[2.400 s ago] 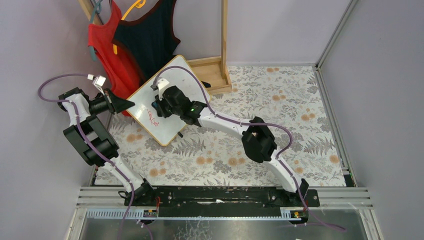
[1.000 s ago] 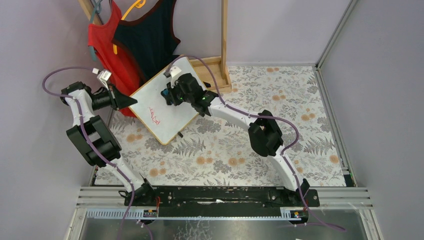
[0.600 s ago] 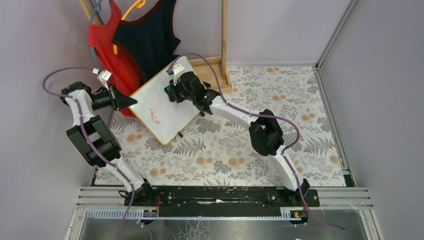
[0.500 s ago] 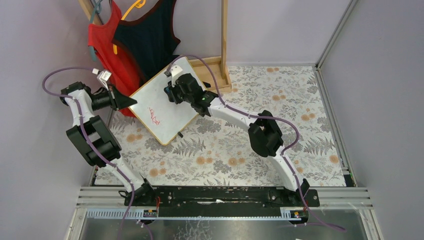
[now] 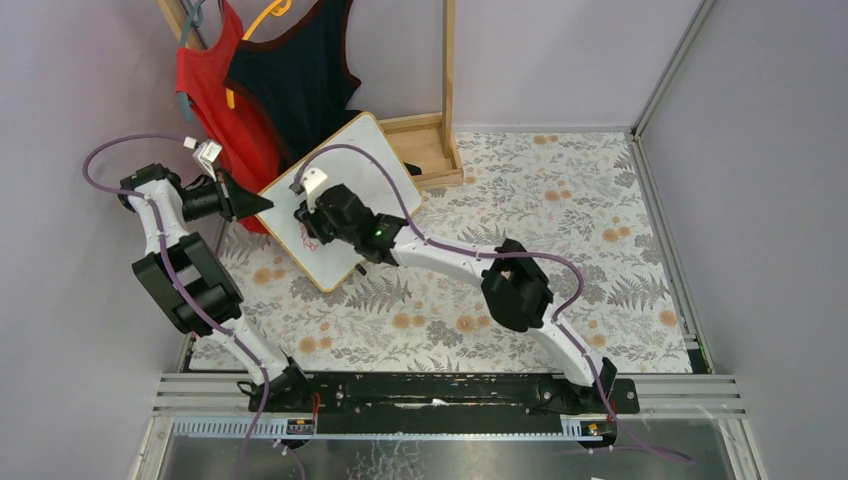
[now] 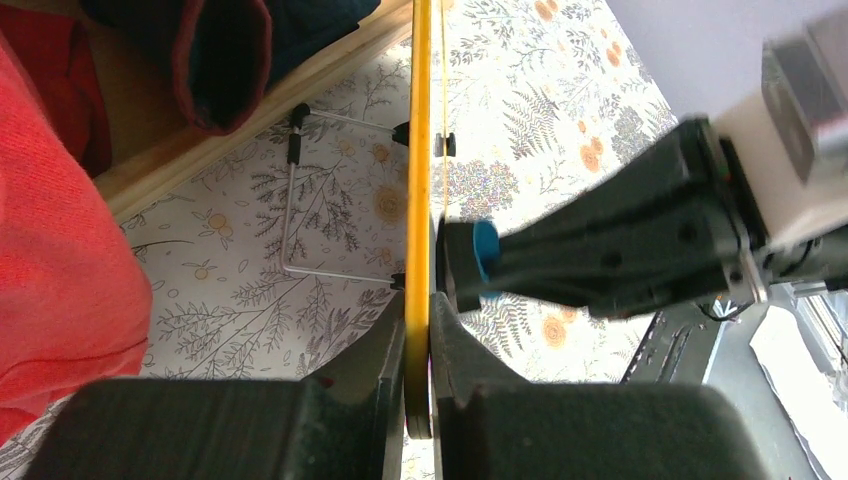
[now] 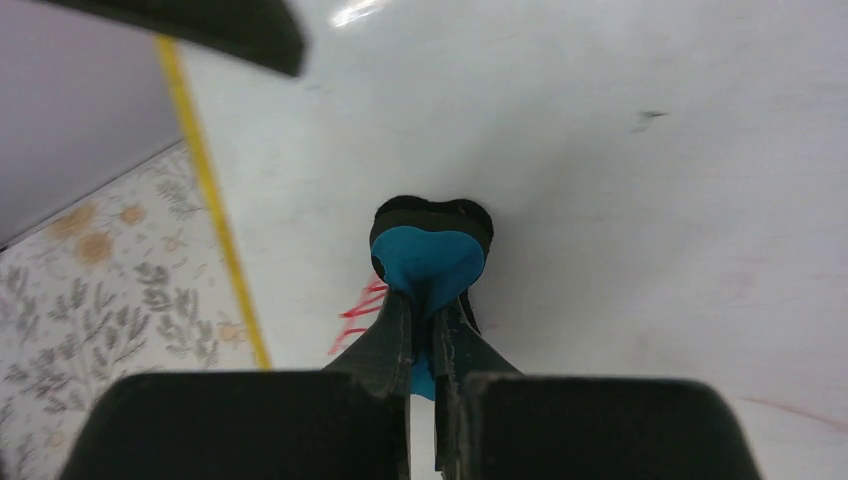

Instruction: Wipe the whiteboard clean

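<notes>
The whiteboard (image 5: 372,160) stands tilted at the back left, with a yellow frame. My left gripper (image 5: 262,203) is shut on its left edge; the left wrist view shows the yellow edge (image 6: 417,150) pinched between the jaws of that gripper (image 6: 418,330). My right gripper (image 5: 312,228) is shut on a blue and black eraser (image 7: 430,262) and presses it against the white face (image 7: 620,150). The eraser sits on red marker strokes (image 7: 360,310), partly hiding them. The eraser also shows in the left wrist view (image 6: 485,258).
A wooden rack base (image 5: 428,145) stands behind the board. A red garment (image 5: 212,105) and a dark one (image 5: 295,80) hang at the back left. The board's wire stand (image 6: 300,225) rests on the floral cloth (image 5: 560,220). Enclosure walls stand close on the left and right.
My right gripper has swept the eraser from the board's upper part down and to the left, onto the red marks. The left gripper and the board have stayed in place.
</notes>
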Robot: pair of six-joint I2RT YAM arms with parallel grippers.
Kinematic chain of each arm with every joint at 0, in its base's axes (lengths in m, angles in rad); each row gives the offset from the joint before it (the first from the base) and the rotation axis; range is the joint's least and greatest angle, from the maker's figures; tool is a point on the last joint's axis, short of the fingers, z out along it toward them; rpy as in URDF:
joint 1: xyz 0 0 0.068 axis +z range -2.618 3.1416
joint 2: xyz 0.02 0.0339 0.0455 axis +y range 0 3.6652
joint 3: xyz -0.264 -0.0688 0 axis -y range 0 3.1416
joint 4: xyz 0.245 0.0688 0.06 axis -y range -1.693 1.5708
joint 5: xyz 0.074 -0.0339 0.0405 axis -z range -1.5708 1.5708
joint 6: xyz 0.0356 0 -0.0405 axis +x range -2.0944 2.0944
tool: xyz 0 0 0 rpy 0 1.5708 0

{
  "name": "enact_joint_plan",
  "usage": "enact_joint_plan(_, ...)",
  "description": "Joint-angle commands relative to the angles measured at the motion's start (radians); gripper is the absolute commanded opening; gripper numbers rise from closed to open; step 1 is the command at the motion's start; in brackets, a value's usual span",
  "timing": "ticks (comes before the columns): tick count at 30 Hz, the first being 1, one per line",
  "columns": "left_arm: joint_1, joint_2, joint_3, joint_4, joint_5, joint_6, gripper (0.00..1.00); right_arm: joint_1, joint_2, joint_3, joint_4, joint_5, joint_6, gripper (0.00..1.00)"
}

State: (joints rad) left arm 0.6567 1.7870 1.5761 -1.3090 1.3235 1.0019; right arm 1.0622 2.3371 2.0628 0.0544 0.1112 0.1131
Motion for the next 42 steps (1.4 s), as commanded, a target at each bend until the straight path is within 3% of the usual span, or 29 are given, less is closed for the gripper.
enact_joint_plan(1,-0.023,-0.039,-0.015,0.001,-0.042,0.028,0.00,0.061,0.024,0.002,0.032,-0.072,0.034,0.00)
enact_joint_plan(11,-0.023,-0.048,-0.029,0.004,-0.043,0.031,0.00,0.060,0.051,0.019,0.016,-0.023,0.024,0.00)
enact_joint_plan(29,-0.023,-0.045,-0.030,0.005,-0.047,0.032,0.00,-0.159,-0.047,-0.097,0.037,0.014,0.020,0.00)
enact_joint_plan(36,-0.023,-0.043,-0.031,0.004,-0.045,0.033,0.00,-0.162,-0.061,-0.099,0.046,-0.023,0.045,0.00)
enact_joint_plan(42,-0.025,-0.040,-0.031,0.005,-0.043,0.033,0.00,-0.089,-0.035,-0.054,0.036,-0.029,0.047,0.00)
